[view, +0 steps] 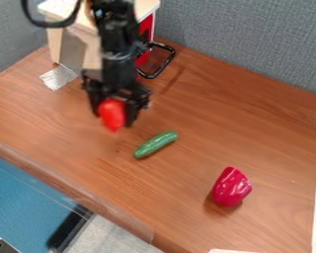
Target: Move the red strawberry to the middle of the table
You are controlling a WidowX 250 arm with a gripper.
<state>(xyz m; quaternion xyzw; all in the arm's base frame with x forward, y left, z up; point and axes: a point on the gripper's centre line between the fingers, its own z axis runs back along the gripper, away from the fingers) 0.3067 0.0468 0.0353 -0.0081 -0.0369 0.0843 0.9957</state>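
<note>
The strawberry (112, 112) is in the grasp of the black pincer (114, 117), lodged between its two fingers, one on either side of the fruit. The pincer points downward over the left half of the desk (253, 131), in the upper left of the camera view. The strawberry's rounded body sits at the level of the fingers, its narrow end poking down a little past them; whether that tip touches the wood I cannot tell. Just beside the pincer, down and to the right in the view, a green cucumber (155, 145) lies aslant on the desk, apart from both fruit and fingers. Well apart from them, lower right, a glossy dark red pepper (230, 187) rests on the wood. Behind the arm, at the back corner, stands a pale box (89, 48) with a red side and a black handle (160, 63), and at its foot a silvery patch (58, 77) lies on the desk. Grey fabric panels (246, 42) rise along the back.
</note>
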